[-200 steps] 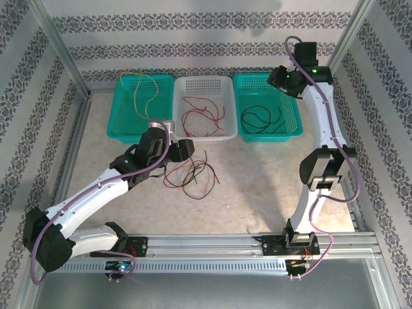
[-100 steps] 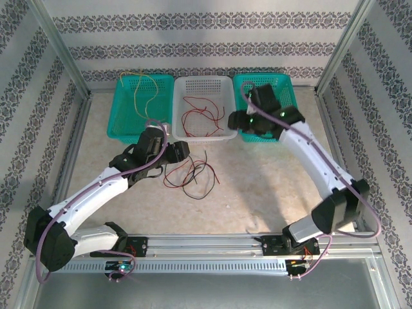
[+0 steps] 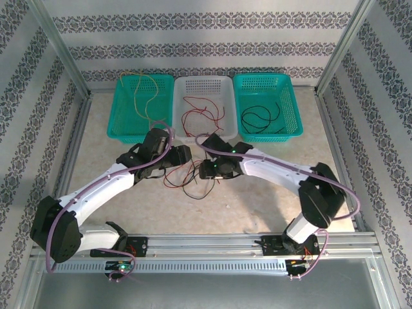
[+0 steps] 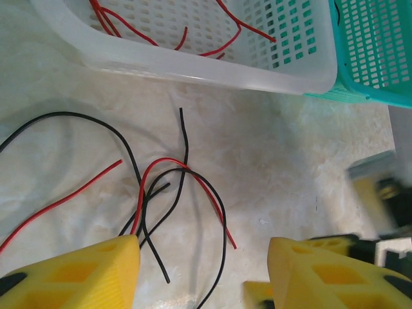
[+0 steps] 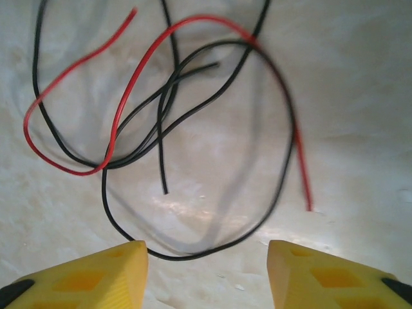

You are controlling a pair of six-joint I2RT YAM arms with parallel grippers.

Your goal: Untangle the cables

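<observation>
A pale marbled table (image 3: 270,199) is enclosed by patterned walls (image 3: 193,48), with an aluminium rail (image 3: 206,244) along its near edge. The left arm (image 3: 100,190) and the right arm (image 3: 277,168) are reached inward from either side. Their wrists nearly meet over the middle of the table, and part of what lies there is covered.

Three perforated baskets are lined up side by side along the far edge. Yellow cables (image 3: 135,96) are held in a left teal basket (image 3: 117,119), red cables (image 3: 196,116) in a white basket (image 3: 228,109), and a black cable (image 3: 257,119) in a right teal basket (image 3: 295,109).

Just in front of the white basket, a tangle of red and black cables (image 3: 191,178) is spread on the bare table, the strands crossed over one another.

The left gripper (image 4: 203,257) is held high over the edge of the tangle. Its yellow fingers (image 4: 84,270) are set apart and nothing is clamped between them. The right gripper (image 5: 206,257) is poised over the same tangle from the other side. Its fingers (image 5: 322,270) are likewise parted, and no strand is gripped.
</observation>
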